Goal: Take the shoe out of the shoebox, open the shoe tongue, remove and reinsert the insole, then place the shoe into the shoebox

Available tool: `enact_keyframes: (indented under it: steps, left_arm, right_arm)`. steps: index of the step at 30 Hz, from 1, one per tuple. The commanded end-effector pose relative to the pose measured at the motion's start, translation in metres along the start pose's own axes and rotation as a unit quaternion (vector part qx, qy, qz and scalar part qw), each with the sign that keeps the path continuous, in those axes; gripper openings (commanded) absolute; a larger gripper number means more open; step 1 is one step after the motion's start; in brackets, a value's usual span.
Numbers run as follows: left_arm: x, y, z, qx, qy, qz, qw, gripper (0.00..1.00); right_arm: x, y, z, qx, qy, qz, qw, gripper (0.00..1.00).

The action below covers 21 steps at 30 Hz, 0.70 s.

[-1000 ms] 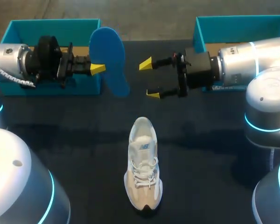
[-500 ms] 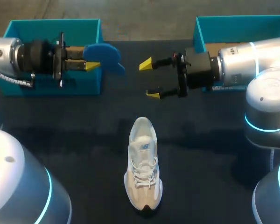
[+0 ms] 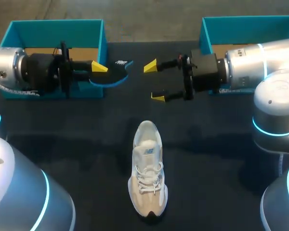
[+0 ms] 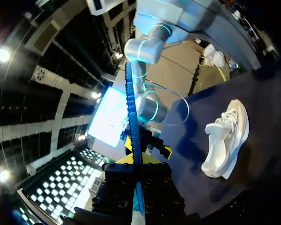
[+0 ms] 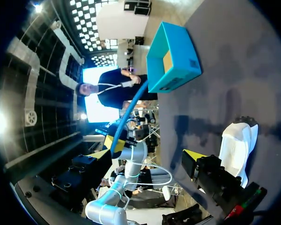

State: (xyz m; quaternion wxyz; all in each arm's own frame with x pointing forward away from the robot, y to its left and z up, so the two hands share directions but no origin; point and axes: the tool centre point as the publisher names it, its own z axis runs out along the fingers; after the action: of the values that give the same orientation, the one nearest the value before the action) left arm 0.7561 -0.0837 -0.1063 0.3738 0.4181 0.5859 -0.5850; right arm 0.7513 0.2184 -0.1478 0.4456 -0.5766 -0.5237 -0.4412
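Firstly, shoe (image 3: 148, 175): a white lace-up sneaker, upright on the dark tabletop (image 3: 216, 159), toe pointing to the near edge. Nothing touches it.
Insole (image 3: 113, 76): blue and out of the shoe, held in the air beyond the shoe's heel and to its left. It lies nearly flat, and the left wrist view shows it edge-on (image 4: 133, 122), running straight out between the fingers.
Left gripper (image 3: 97, 71): clenched on one long side of the insole, farther left of the shoe than the insole itself.
Right gripper (image 3: 154, 82): released and holding nothing, its yellow tips standing wide apart. It hovers beyond the shoe's heel, slightly to the right, facing the insole's free side without touching it.
Left teal box (image 3: 55, 29): open-topped, far beyond the shoe on its left, behind the left gripper.
Right teal box (image 3: 245, 26): open-topped, far beyond the shoe on its right, behind the right arm.
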Motion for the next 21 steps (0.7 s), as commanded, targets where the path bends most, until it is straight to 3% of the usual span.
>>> enact_keyframes:
  steps: [1,11,21]
  left_arm:
    - [-0.002,0.001,0.0,0.002,0.012,0.105,0.994,0.0]
    - [0.007,0.003,0.004,-0.025,0.016,0.197,0.98,0.0]
    - [0.009,0.004,0.004,-0.028,0.018,0.196,0.98,0.0]
  right_arm:
    - [0.0,0.0,0.002,-0.001,-0.001,0.001,1.0,1.0]
    - [0.0,0.0,0.002,-0.001,-0.001,0.001,1.0,1.0]
    - [0.0,0.0,0.002,-0.001,-0.001,0.001,1.0,1.0]
